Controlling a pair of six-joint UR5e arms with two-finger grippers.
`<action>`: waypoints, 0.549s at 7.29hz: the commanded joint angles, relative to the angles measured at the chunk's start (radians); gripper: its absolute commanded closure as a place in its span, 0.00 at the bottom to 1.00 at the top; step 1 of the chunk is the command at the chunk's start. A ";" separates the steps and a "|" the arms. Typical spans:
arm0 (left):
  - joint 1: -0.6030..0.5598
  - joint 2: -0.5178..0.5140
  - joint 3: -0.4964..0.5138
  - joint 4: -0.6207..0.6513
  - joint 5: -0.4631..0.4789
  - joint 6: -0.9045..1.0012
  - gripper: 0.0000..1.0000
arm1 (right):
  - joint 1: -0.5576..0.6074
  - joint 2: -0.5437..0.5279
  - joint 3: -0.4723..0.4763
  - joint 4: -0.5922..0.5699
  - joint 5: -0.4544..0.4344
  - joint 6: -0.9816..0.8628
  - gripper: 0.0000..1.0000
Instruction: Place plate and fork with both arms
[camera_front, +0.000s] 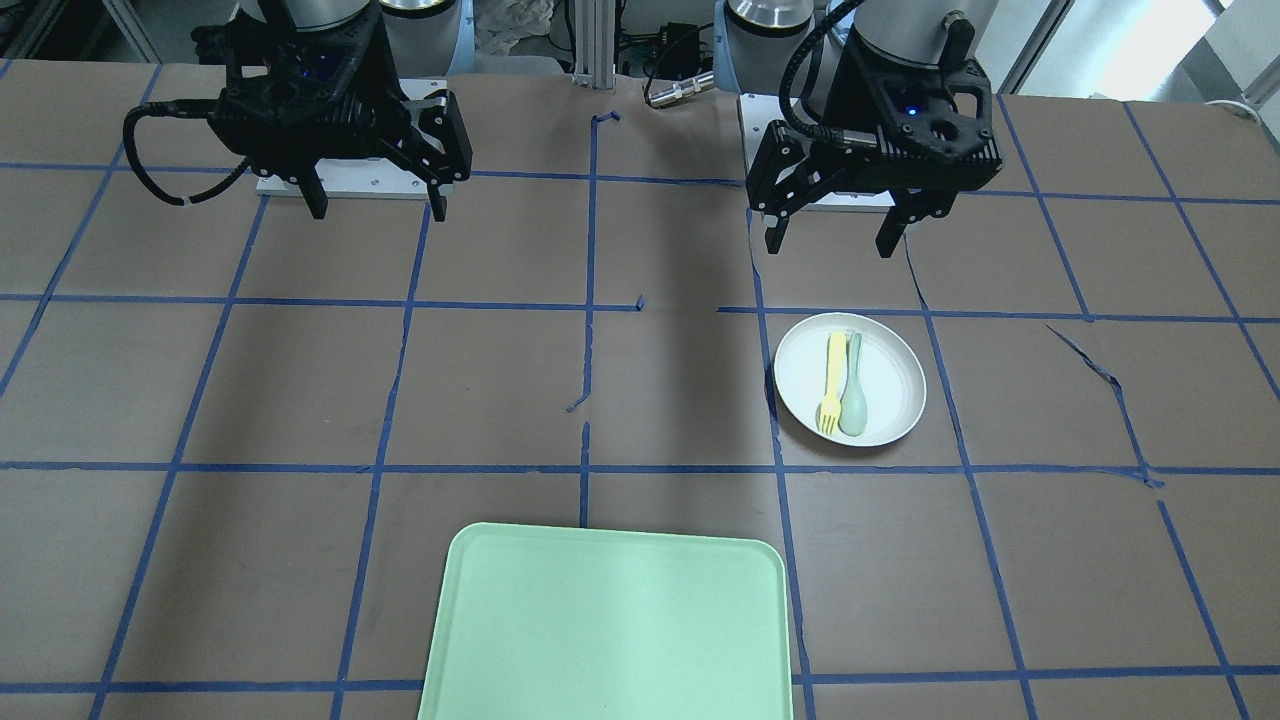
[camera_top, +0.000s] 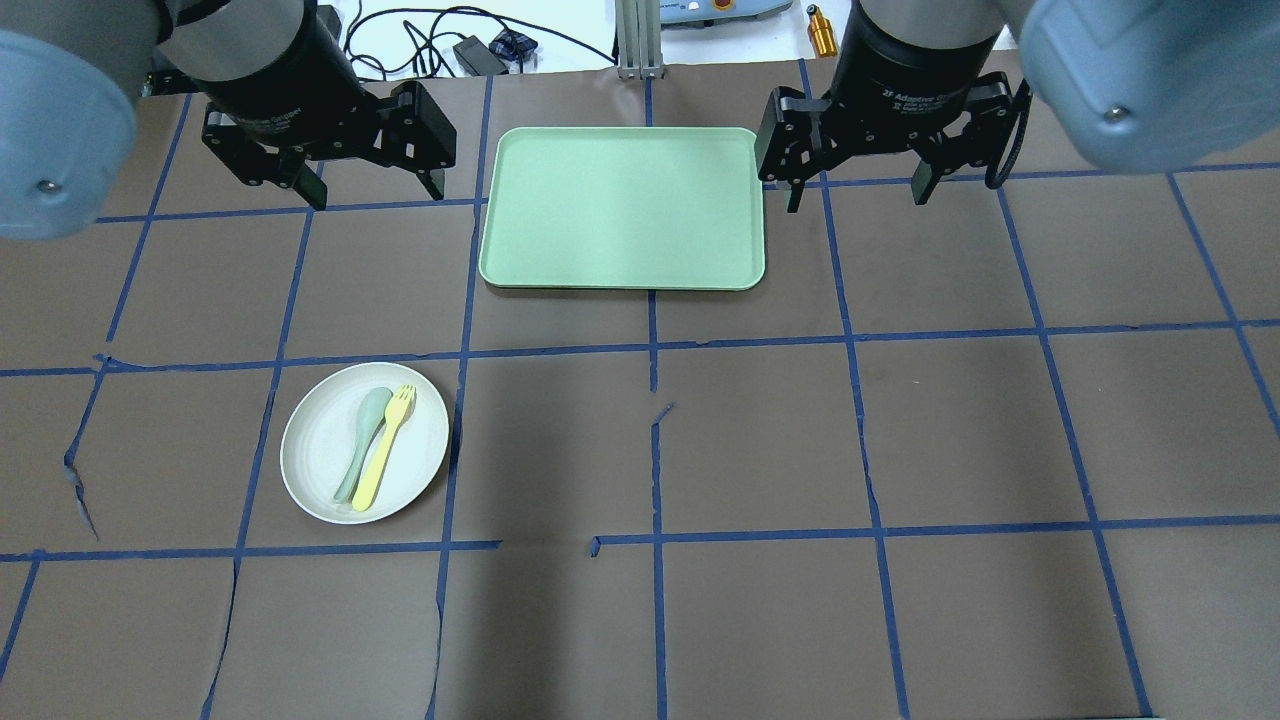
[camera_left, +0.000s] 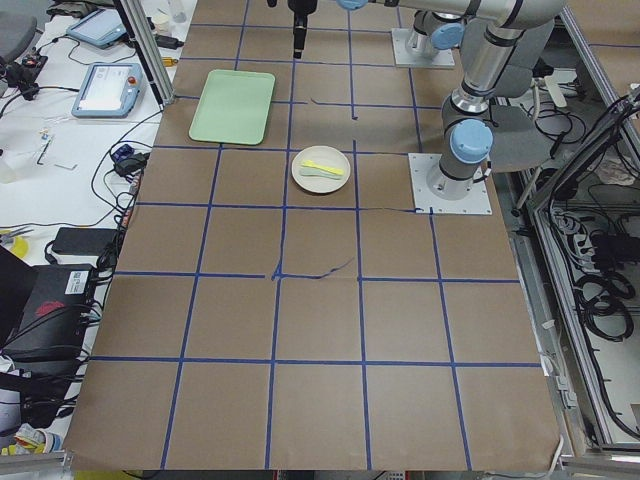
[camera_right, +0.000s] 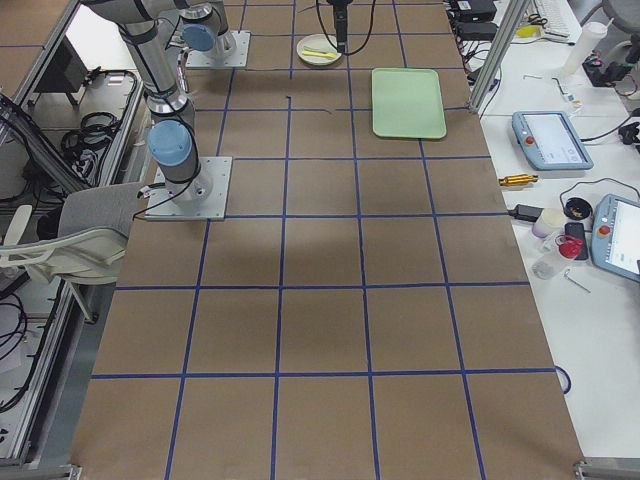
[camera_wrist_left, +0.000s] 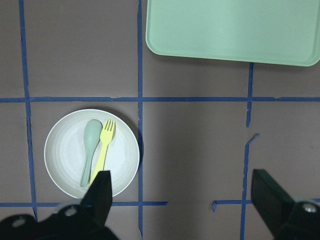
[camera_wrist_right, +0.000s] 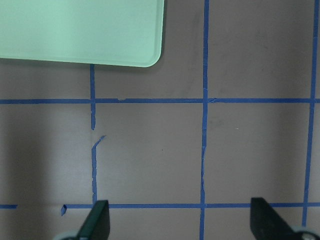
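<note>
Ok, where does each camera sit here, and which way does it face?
Front-facing: across the table from the arms, steeply down; left arm on view's right.
Overhead: behind the shoulders, looking forward and down; both arms.
Left side: table's left end, looking along it; left arm nearest.
Right side: table's right end; right arm nearest.
Left wrist: straight down on plate; left fingers.
Right wrist: down on the table; right fingers.
Shared: both wrist views catch the tray.

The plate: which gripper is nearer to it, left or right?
Left. The left gripper hangs beyond the plate, on its side of the tray; the right gripper hangs at the tray's opposite side, much farther away.
</note>
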 joint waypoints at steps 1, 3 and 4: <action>0.006 0.012 -0.008 0.003 -0.001 0.002 0.00 | 0.000 0.004 -0.002 -0.001 0.002 0.000 0.00; 0.012 0.000 0.016 -0.001 -0.003 0.000 0.00 | 0.000 0.004 -0.002 0.002 0.000 0.000 0.00; 0.010 0.006 0.000 0.005 -0.001 0.002 0.00 | 0.000 0.004 -0.003 0.001 0.000 0.000 0.00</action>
